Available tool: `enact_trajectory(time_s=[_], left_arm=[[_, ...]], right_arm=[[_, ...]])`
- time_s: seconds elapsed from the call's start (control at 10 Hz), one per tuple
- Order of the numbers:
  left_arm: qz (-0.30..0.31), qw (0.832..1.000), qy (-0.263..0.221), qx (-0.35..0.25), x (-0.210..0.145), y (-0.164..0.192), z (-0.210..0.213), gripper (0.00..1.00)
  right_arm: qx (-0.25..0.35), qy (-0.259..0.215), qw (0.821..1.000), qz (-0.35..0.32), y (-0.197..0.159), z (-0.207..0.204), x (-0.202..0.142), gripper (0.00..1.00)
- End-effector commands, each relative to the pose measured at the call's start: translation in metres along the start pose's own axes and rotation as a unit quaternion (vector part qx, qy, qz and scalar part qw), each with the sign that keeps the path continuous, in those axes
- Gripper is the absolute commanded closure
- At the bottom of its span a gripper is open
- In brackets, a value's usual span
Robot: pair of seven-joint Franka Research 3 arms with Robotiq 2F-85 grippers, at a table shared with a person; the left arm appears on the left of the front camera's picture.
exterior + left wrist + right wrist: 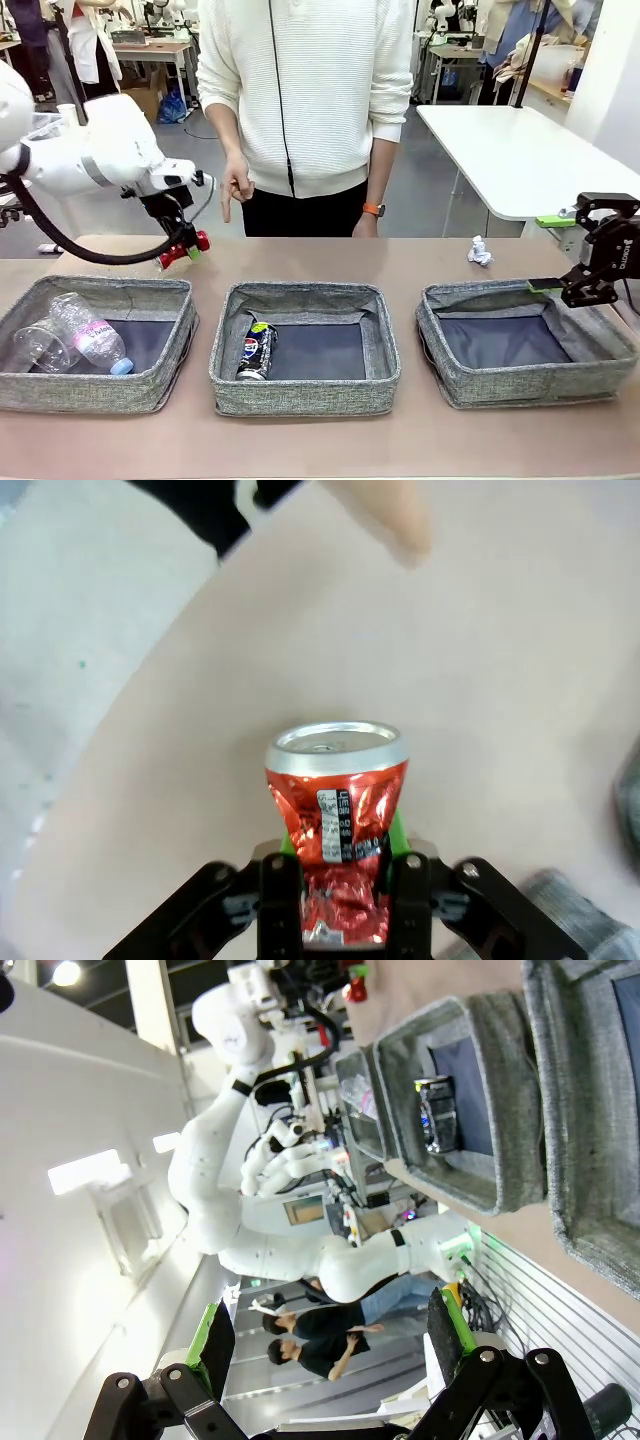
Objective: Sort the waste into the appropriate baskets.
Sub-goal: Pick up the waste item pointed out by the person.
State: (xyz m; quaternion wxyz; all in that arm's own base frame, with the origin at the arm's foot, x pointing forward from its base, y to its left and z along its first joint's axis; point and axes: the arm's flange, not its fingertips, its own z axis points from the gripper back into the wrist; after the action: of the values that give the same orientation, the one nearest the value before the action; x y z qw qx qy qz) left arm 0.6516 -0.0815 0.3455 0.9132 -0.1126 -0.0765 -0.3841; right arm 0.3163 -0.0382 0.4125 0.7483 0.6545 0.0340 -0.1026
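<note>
Red crushed aluminium can (200, 241) hangs pinched in the left gripper (180, 250), behind the left grey woven-fabric basket (100, 285); the middle grey basket (300, 290) lies to its right. In the left wrist view, the can's long axis points straight out from the grip. In the right wrist view, the right gripper (330, 1360) is spread and empty.

Front cam sits robot-side, looking across the tan surface (320, 445) toward the person (305, 100). Left wrist cam stares down, close on the crushed red can (338, 810), which front catches upper left. Right wrist cam's rolled sideways, sharing the middle grey woven-fabric bin (512, 1110) upper right.
</note>
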Motion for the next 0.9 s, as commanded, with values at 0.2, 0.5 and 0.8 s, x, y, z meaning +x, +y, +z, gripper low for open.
enact_trajectory(time_s=[0.2, 0.5, 0.8], left_arm=[[0.344, 0.926, -0.149, -0.033, -0.064, -0.087, 0.130, 1.00], [0.440, 0.868, -0.214, -0.080, -0.115, -0.141, 0.126, 1.00], [0.418, 0.888, -0.175, -0.080, -0.106, -0.120, 0.153, 1.00]], right_arm=[[0.001, 0.004, 1.000, 0.011, -0.001, 0.002, -0.005, 0.00], [0.001, 0.004, 1.000, 0.011, -0.001, 0.002, -0.005, 0.00], [0.001, 0.004, 1.000, 0.011, -0.001, 0.002, -0.005, 0.00]])
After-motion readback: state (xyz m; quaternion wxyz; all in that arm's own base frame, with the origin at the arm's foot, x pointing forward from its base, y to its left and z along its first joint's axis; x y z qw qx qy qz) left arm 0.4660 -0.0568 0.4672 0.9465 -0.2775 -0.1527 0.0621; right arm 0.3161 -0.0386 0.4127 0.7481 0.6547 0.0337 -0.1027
